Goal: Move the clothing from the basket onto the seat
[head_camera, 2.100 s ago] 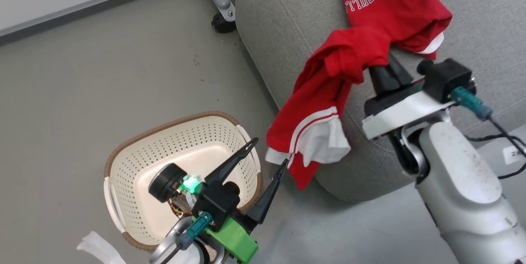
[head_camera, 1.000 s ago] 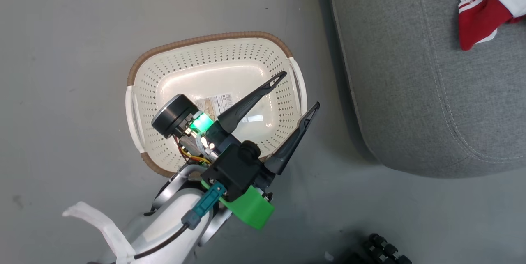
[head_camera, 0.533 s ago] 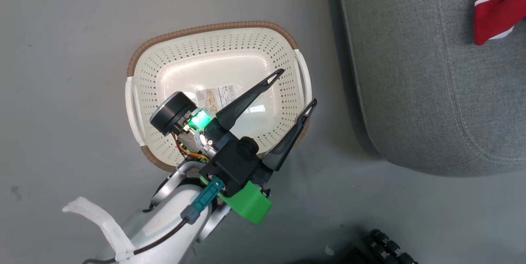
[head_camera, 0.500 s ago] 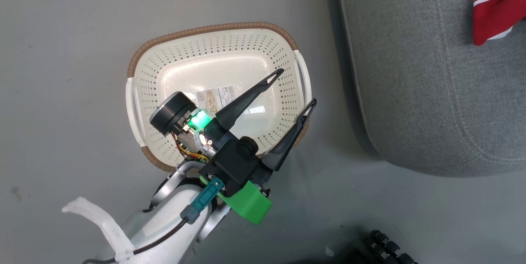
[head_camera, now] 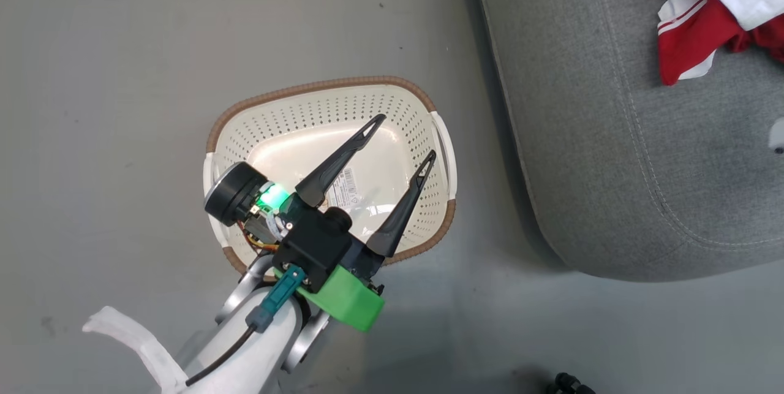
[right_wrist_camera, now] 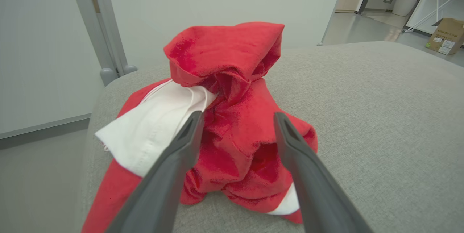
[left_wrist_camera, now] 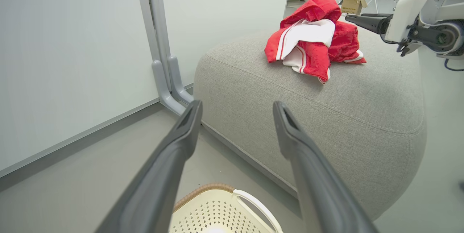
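The clothing (right_wrist_camera: 224, 51) is a heap of red garments with white trim lying on top of the grey seat (right_wrist_camera: 380, 117). My right gripper (right_wrist_camera: 238, 117) is open just short of the heap, its fingers apart and nothing pinched between them. From the left wrist view the clothing (left_wrist_camera: 311, 41) sits on the seat (left_wrist_camera: 326, 95), with the right gripper (left_wrist_camera: 349, 18) level with the heap at its right. The cream basket (head_camera: 275, 130) stands on the floor left of the seat (head_camera: 612, 136), only a label on its base. My left gripper (head_camera: 405, 136) hangs open above it. Part of the clothing (head_camera: 692, 20) shows top right.
A grey metal frame leg (left_wrist_camera: 163, 62) stands against the white wall beside the seat's far corner. A cardboard box (left_wrist_camera: 353, 5) and white table legs lie far behind. Black wheels (head_camera: 569, 385) show at the head view's bottom edge. Grey floor surrounds the basket.
The head camera has shifted. The red garment that hung over the seat's edge in my shut right gripper now lies on the seat. My left gripper stays open over the basket.
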Controlling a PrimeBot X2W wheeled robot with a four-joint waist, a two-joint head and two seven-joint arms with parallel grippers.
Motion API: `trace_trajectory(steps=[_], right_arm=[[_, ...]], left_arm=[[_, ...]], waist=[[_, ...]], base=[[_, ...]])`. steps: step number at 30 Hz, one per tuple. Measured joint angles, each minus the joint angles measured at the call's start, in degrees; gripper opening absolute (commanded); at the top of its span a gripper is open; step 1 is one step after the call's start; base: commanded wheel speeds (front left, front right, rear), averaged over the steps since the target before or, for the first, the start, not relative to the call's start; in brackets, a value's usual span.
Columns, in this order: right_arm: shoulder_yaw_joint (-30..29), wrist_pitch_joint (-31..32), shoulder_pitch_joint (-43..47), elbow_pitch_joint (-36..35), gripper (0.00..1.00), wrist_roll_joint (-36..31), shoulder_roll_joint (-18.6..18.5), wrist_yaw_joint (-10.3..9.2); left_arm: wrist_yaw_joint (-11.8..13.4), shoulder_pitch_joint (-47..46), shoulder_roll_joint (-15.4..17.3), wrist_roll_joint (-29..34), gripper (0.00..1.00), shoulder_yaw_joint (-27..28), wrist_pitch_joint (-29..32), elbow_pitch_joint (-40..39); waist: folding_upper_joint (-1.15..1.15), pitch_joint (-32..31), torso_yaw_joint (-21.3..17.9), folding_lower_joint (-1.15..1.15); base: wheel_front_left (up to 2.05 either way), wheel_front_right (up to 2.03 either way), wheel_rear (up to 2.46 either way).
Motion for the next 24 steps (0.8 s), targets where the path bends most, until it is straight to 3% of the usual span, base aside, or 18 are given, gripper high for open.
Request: trace_trajectory(steps=[10, 18, 24], right_arm=[[5.27, 0.0, 13.19, -14.49, 1.0, -3.58, 9.61, 0.0], [10.71, 1.7, 20.58, -22.57, 1.0, -4.43, 12.68, 0.0], [14.41, 3.04, 24.31, -26.81, 1.0, -4.31, 13.43, 0.0]], left_arm=[[3.37, 3.33, -0.88, -2.75, 1.0, 3.08, -2.76, 3.03], [7.49, 7.14, -1.77, -5.5, 1.0, 9.39, -3.79, 4.63], [8.7, 10.17, -2.85, -6.0, 1.0, 15.46, -4.05, 3.26]], waist=[[0.0, -6.81, 1.31, 0.0], [0.0, -11.03, 3.89, 0.0], [0.0, -13.24, 6.35, 0.0]], base=[[0.0, 0.0, 0.0], [0.0, 0.0, 0.0], [0.0, 0.0, 0.0]])
